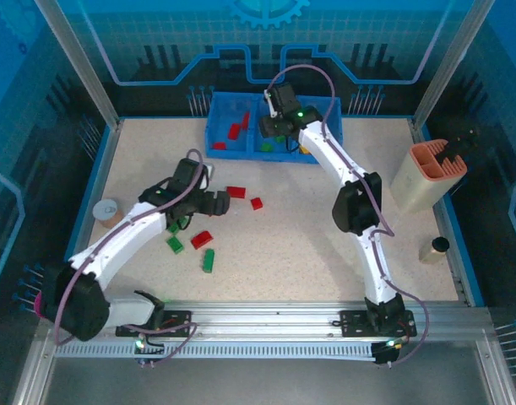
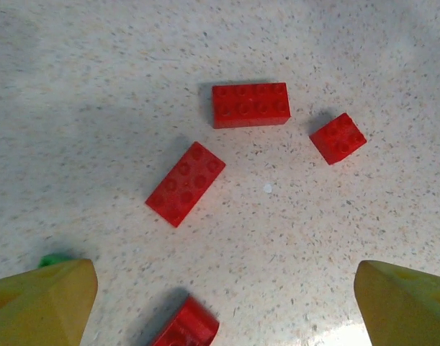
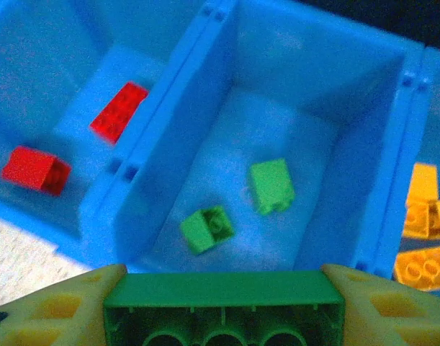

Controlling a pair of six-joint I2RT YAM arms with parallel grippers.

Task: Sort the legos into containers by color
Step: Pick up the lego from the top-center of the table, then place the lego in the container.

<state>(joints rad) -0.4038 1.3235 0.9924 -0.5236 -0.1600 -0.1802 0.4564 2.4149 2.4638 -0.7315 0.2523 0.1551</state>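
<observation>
A green lego (image 3: 223, 290) is clamped between the yellow fingers of the right gripper (image 3: 223, 306), held above the middle compartment (image 3: 277, 137) of the blue tray (image 1: 241, 154), where two smaller green legos (image 3: 207, 228) lie. The left compartment (image 3: 54, 65) holds red legos (image 3: 119, 110), and the right compartment (image 3: 421, 108) holds orange-yellow legos (image 3: 425, 223). Over the speckled table (image 1: 308, 245), the left gripper (image 2: 223, 306) hangs with its jaws spread wide and empty above four loose red legos (image 2: 250, 104). Loose green legos (image 1: 175, 245) lie near its arm.
</observation>
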